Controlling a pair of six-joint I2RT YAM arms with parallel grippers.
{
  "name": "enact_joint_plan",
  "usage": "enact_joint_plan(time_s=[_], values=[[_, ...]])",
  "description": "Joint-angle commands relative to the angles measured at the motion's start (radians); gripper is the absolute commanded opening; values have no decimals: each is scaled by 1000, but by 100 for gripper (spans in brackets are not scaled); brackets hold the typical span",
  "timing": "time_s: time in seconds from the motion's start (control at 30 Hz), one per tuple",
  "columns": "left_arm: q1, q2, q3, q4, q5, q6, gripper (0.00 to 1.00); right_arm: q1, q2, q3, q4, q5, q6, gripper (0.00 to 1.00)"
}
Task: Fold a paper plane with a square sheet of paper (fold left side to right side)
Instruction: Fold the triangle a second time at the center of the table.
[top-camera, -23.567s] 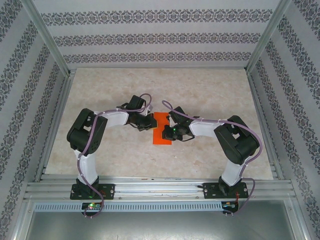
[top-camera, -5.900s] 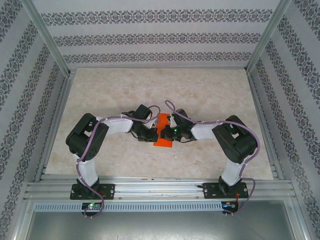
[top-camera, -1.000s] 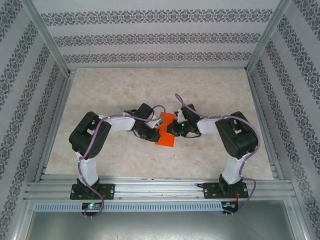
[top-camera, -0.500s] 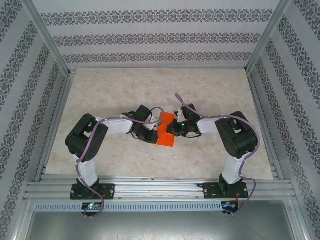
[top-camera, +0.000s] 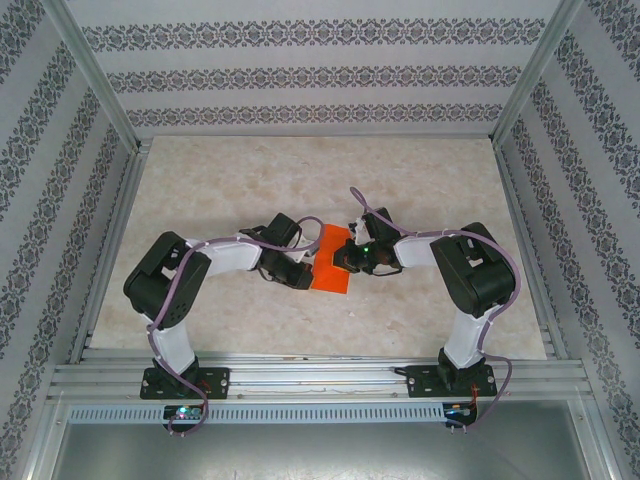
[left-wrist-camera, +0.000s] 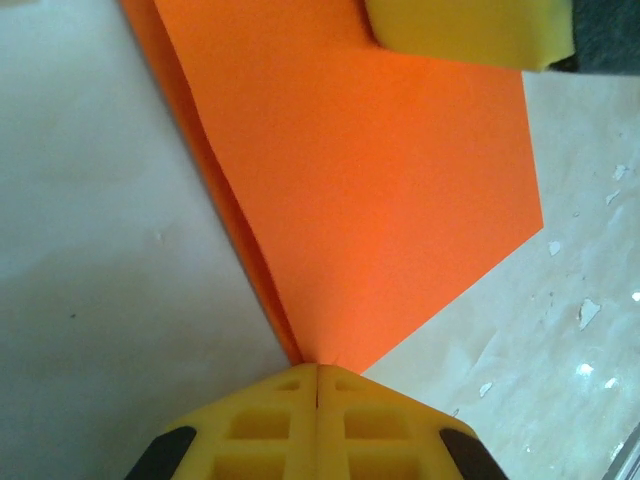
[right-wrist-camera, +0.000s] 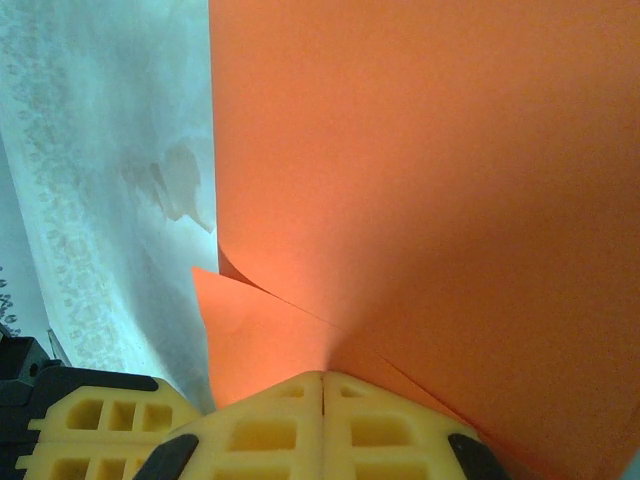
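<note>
The bench (top-camera: 400, 170) has a pale beige, marble-patterned top under even light. White wallpaper with bands of dark ornamental pattern covers the back wall (top-camera: 320, 75) and both side walls (top-camera: 40, 180). Slanting aluminium posts (top-camera: 93, 75) stand at the corners, and aluminium rails (top-camera: 320, 380) run along the near edge.
</note>
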Motion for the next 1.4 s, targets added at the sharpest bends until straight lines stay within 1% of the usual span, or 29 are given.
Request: enact_joint_plan(time_s=[0.0,0.17,0.33,0.47,0.6,0.77,0.93,1.13,1.37], values=[[2,-3,-53,-164,-101,-15,0,-21,57,-30,-144,111,-33,0],[5,-55,-36,-166,-74,-28,0,-19,54,-24,-147,107,-31,0],[4,-86,21,-163,-13,-45,0,-13,53,-18,-146,105,-28,0],[1,-50,80,-136,37,-57,0,-7,58,-14,-144,106,-26,0],[-14,23,154,-134,60,-50,0,-1,60,-11,-143,105,-22,0],[-23,102,208,-133,40,-52,0,4,59,-10,-143,105,-19,0],[-24,137,200,-139,-8,-61,0,9,48,-3,-135,94,-14,0],[-24,154,157,-140,-52,-66,0,3,13,28,-123,57,-1,0],[-24,162,142,-138,-59,-68,0,-25,-13,52,-120,27,2,0]])
